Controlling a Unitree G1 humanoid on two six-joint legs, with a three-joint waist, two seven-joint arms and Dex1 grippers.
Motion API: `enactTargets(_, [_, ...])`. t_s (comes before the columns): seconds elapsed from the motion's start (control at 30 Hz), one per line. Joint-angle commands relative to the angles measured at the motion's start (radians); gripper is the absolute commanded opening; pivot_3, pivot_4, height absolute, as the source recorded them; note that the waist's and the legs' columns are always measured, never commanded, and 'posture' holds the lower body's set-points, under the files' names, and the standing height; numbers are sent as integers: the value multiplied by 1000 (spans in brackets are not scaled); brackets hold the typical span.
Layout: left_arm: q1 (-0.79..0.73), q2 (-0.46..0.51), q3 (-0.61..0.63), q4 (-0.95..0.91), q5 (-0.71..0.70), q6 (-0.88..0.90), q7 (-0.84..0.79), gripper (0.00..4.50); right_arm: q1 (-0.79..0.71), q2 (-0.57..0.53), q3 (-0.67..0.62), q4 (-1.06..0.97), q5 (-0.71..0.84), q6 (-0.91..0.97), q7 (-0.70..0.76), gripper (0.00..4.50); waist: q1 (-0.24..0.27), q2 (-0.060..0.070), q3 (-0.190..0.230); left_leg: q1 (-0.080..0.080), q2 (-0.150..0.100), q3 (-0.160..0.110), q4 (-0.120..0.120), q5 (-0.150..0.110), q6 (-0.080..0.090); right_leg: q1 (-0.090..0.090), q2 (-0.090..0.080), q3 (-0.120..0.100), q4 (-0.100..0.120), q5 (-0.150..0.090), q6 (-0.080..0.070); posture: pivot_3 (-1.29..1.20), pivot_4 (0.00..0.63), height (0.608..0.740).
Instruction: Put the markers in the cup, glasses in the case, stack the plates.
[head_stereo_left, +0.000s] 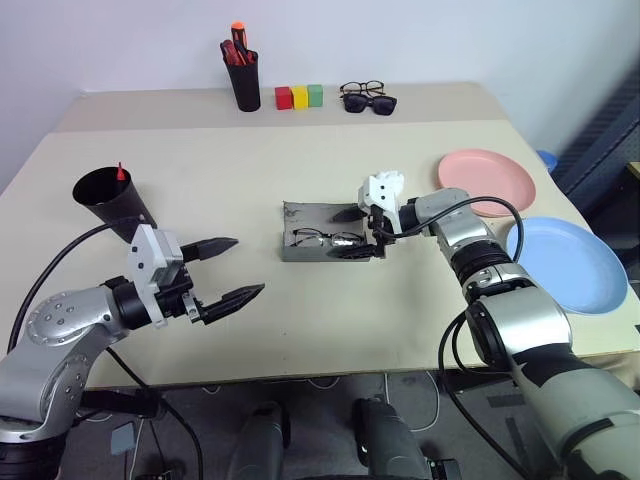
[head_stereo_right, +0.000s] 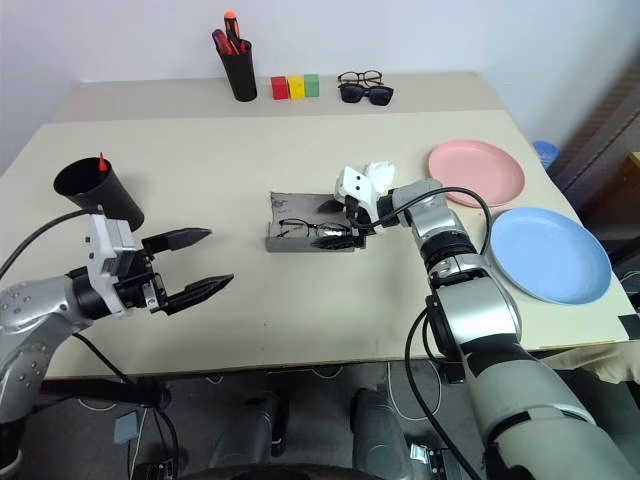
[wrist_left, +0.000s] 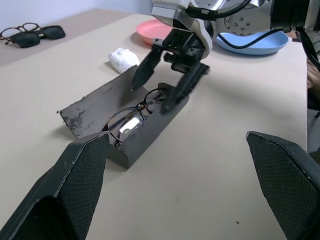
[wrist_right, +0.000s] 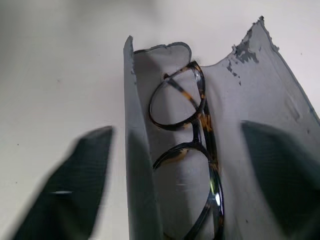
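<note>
The grey case (head_stereo_left: 305, 218) lies open mid-table with the dark thin-framed glasses (head_stereo_left: 325, 238) resting inside it. My right gripper (head_stereo_left: 349, 233) hovers at the case's right end, open, one finger over the lid and the other at the front wall, and nothing is held. The left gripper (head_stereo_left: 248, 265) stands open and empty left of the case, near the front. Behind it is the black cup (head_stereo_left: 110, 200), where a marker's red tip (head_stereo_left: 121, 171) sticks up. The pink plate (head_stereo_left: 487, 181) and the blue plate (head_stereo_left: 565, 262) lie side by side at the right.
At the back stand a black pen holder (head_stereo_left: 246, 82) with red-tipped markers, three coloured blocks (head_stereo_left: 299, 96), a second pair of spectacles (head_stereo_left: 362, 88) and dark sunglasses (head_stereo_left: 370, 103). A white crumpled wad (wrist_left: 123, 58) lies behind the case.
</note>
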Motion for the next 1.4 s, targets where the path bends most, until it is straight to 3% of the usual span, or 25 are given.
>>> enactTargets(0.03, [-116, -20, -26, 58, 10, 36, 82, 4500, 16, -71, -53, -144, 56, 16, 8, 4083, 5, 0, 0, 0, 0, -1, 1, 0, 0, 1, 0, 0, 0, 0, 0, 0, 150, 740])
enactTargets(0.2, [-367, -68, -127, 261, 65, 72, 125, 4500, 232, -204, -117, -529, 109, 45, -56, 4083, 20, 0, 0, 0, -1, -2, 2, 0, -1, 3, 0, -1, 0, 1, 5, 0, 150, 740])
enactTargets(0.33, [-707, -156, -275, 690, 221, 15, 102, 4500, 596, -361, -218, -967, 157, 254, -123, 4083, 52, -1, 0, 0, -1, -4, 3, 0, -1, 5, 0, -3, -1, 0, 6, 0, 150, 740])
enactTargets(0.47, [-1011, -261, -404, 1204, 454, -263, 121, 4500, 956, -395, -374, -1244, 177, 352, -262, 4083, 54, -1, 0, 0, -2, -3, 5, 0, 0, 7, 0, -3, -3, 0, 6, 0, 150, 740])
enactTargets(0.57, [-1172, -336, -442, 1503, 547, -393, 97, 3596, 1149, -388, -477, -1378, 192, 399, -336, 4125, 43, -2, 0, -1, -2, -1, 7, -2, 3, 7, -1, -2, -5, -2, 4, 0, 150, 740])
enactTargets(0.67, [-1260, -388, -465, 1669, 617, -473, 85, 2064, 1264, -368, -546, -1483, 222, 435, -393, 4125, 27, -3, 1, -1, -2, 0, 8, -3, 4, 7, -2, -2, -5, -3, 4, 0, 150, 740])
enactTargets(0.8, [-1316, -426, -486, 1773, 708, -525, 124, 21, 1332, -339, -587, -1580, 272, 461, -453, 4125, 24, -3, 1, 0, -1, 0, 7, -3, 4, 6, -2, -2, -5, -4, 7, 0, 150, 740])
enactTargets(1.03, [-1338, -444, -535, 1827, 869, -554, 243, 21, 1306, -310, -576, -1607, 371, 417, -474, 4125, 34, -5, 2, -2, -2, 0, 8, -3, 3, 7, -2, -2, -5, -4, 6, 0, 150, 740])
enactTargets(1.4, [-1328, -479, -538, 1845, 965, -552, 244, 21, 1238, -334, -508, -1589, 439, 410, -450, 4125, 33, -5, 2, -2, -2, 0, 8, -3, 3, 7, -2, -2, -5, -3, 6, 0, 150, 740])
